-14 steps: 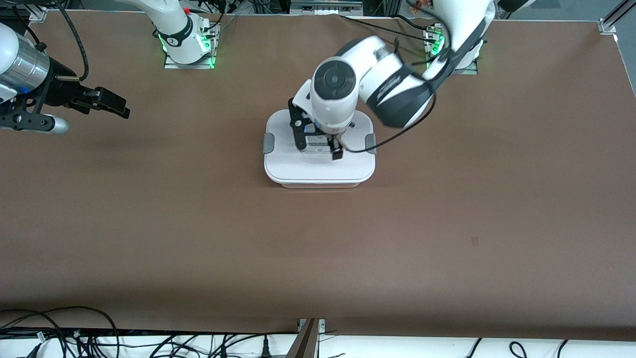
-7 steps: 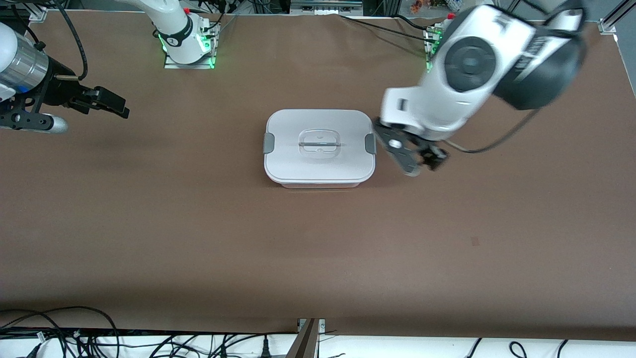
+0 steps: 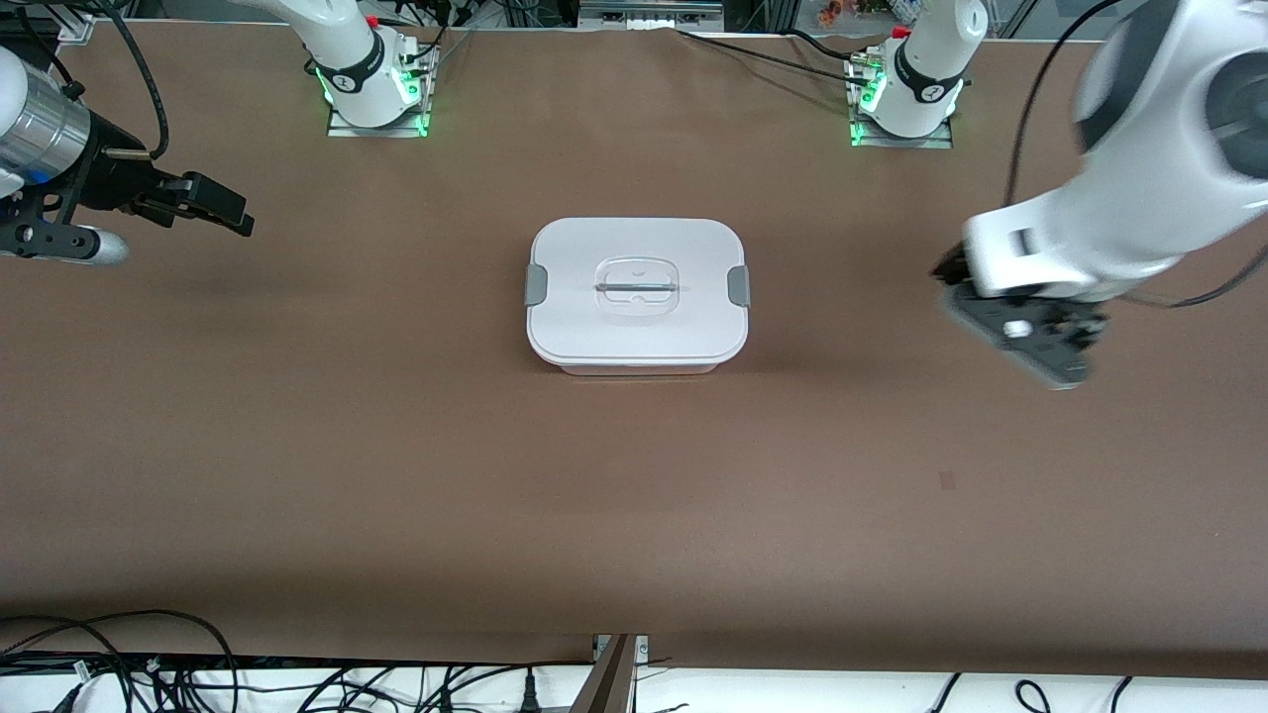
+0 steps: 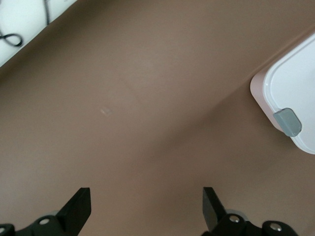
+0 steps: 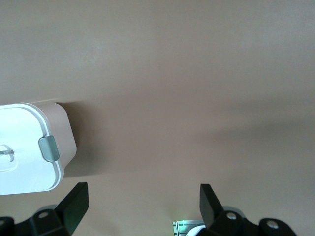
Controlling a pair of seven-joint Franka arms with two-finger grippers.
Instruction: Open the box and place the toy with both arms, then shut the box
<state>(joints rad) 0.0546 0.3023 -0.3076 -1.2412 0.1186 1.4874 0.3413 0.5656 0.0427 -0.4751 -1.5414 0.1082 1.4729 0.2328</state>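
Now, you saw the box (image 3: 637, 294) at the centre of the front view, resting on the brown table (image 3: 396, 446) with its white lid (image 3: 634, 332) seated and a grey clip (image 3: 738, 286) at each end. You could not see the toy in any view. Your left gripper (image 3: 1030, 337) hung at the right of the frame, over bare table toward the left arm's end, well apart from the box; its fingers (image 4: 78, 209) stood wide apart and held nothing. Your right gripper (image 3: 213, 208) hung at the upper left of the frame over bare table, fingers (image 5: 74, 201) likewise spread and empty. Both wrist views caught one clipped end of the box.
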